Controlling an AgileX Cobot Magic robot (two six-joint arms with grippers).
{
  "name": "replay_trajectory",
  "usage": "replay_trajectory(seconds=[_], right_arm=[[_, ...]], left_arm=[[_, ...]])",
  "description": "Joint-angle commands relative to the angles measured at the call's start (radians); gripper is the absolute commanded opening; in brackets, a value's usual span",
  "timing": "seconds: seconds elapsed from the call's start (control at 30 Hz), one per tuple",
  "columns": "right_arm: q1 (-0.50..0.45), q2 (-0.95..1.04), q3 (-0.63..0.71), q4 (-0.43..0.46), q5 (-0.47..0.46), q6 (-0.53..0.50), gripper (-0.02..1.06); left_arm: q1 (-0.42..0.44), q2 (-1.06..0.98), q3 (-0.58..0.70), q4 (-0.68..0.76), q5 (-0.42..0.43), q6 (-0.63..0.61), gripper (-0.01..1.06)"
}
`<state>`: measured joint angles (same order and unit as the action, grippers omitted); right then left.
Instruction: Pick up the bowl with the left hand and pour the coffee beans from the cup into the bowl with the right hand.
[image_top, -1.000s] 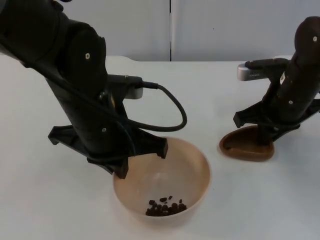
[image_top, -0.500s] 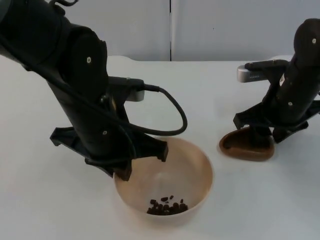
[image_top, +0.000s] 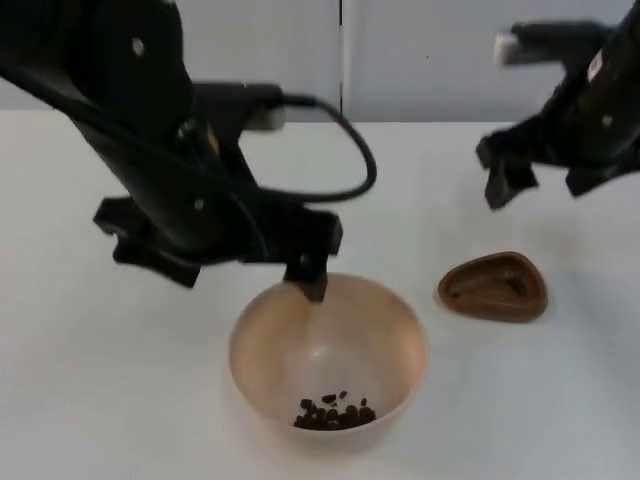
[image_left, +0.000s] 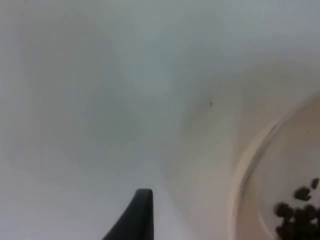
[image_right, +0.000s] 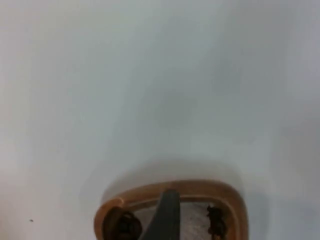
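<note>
A white table (image_top: 80, 400) meets a grey partition wall (image_top: 400, 60). On the left, the left hand (image_top: 215, 265) hangs above the table just behind a tan bowl (image_top: 385, 335), clear of its rim; its fingers are spread wide apart and grip nothing. The bowl stands on the table with a small heap of dark coffee beans (image_top: 333, 413) at its near inner side. To the right, a brown cup (image_top: 493, 288) sits on the table, well apart from the bowl. Above and behind it, the right hand (image_top: 540, 180) hovers with its fingers apart, holding nothing.
</note>
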<state>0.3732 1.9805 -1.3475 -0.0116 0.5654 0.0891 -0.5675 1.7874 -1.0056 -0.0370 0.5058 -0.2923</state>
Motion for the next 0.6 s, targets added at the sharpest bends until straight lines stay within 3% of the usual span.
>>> replay_trajectory(seconds=[0.0,0.43,0.57], right_arm=[[-0.004,-0.061,0.005,-0.004,0.01,-0.011,0.75],[0.0,-0.334,0.005,-0.001,0.156,-0.055,0.75],[0.0,-0.434,0.005,-0.003,0.209,-0.063,0.75]], left_arm=[[-0.001,-0.062,0.003,-0.005,-0.014,-0.001,1.05],[-0.001,-0.338,0.003,0.029,-0.031,-0.001,1.05],[-0.001,-0.432,0.003,0.025,0.003,-0.001,1.05]])
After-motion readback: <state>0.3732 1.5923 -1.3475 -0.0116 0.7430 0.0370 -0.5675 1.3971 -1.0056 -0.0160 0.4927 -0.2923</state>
